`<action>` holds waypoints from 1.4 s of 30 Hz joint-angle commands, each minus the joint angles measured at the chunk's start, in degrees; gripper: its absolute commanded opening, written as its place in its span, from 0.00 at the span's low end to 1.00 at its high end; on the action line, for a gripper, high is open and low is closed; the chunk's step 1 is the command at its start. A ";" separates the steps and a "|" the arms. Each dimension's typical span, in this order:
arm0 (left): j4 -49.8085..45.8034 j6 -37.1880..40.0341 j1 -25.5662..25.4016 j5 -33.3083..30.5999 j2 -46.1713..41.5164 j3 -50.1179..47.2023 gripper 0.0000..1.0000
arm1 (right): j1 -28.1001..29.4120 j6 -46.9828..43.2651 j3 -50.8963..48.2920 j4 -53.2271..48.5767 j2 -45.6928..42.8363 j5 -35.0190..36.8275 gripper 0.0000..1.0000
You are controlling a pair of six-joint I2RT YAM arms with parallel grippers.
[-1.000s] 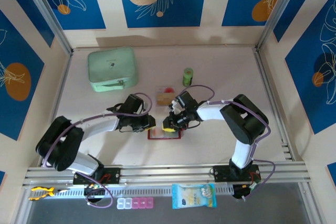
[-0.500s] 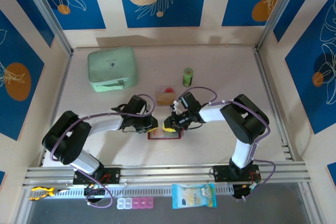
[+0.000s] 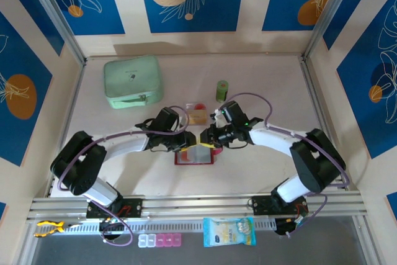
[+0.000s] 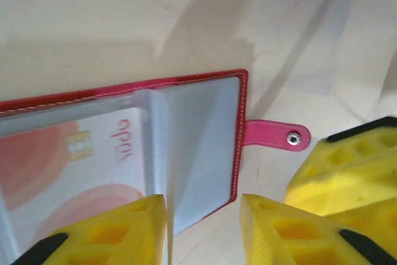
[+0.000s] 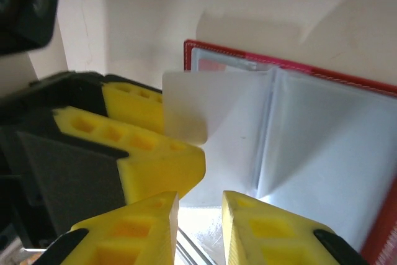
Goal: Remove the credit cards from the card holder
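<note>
The card holder (image 3: pixel 195 156) lies open on the table, dark red with greyish clear sleeves (image 4: pixel 198 147), its pink strap tab (image 4: pixel 276 136) pointing right. One sleeve leaf (image 5: pixel 186 110) stands up off the rest. A card with red circles (image 4: pixel 68 159) sits inside a left sleeve. Tan credit cards (image 3: pixel 197 115) lie on the table just behind the holder. My left gripper (image 4: pixel 203 218) is open over the holder's far edge, an upright sleeve edge against its left finger. My right gripper (image 5: pixel 200 218) is open, with shiny sleeve plastic under its gap. The two grippers (image 3: pixel 189 143) (image 3: pixel 207 138) meet above the holder.
A mint-green zip case (image 3: pixel 133 81) stands at the back left. A small green cylinder (image 3: pixel 221 90) stands behind the cards. A snack packet (image 3: pixel 228 231) and pill boxes (image 3: pixel 160 239) lie in front of the arm rail.
Both grippers have moved in over the holder's far edge. The right arm has stretched out, elbow swinging right. A greyish sleeve leaf now stands up off the holder.
</note>
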 commanded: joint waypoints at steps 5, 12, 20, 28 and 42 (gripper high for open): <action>1.38 -1.09 -2.84 1.46 3.17 3.35 0.46 | -5.95 -2.41 -1.16 -10.17 -9.79 5.05 0.30; 3.64 -1.81 -4.99 2.20 8.40 5.65 0.49 | -10.49 -2.91 -3.11 -13.20 -15.36 5.23 0.33; 5.46 -2.48 -5.54 2.58 10.59 5.96 0.51 | -11.45 -1.37 -5.83 -12.28 -18.63 4.48 0.36; 2.09 -0.76 -4.26 0.03 6.51 4.87 0.50 | -9.73 0.08 -6.59 -9.12 -16.59 2.11 0.34; -8.09 4.65 3.91 -5.00 -4.59 -3.35 0.36 | 0.85 1.29 0.68 -5.06 -2.83 2.78 0.29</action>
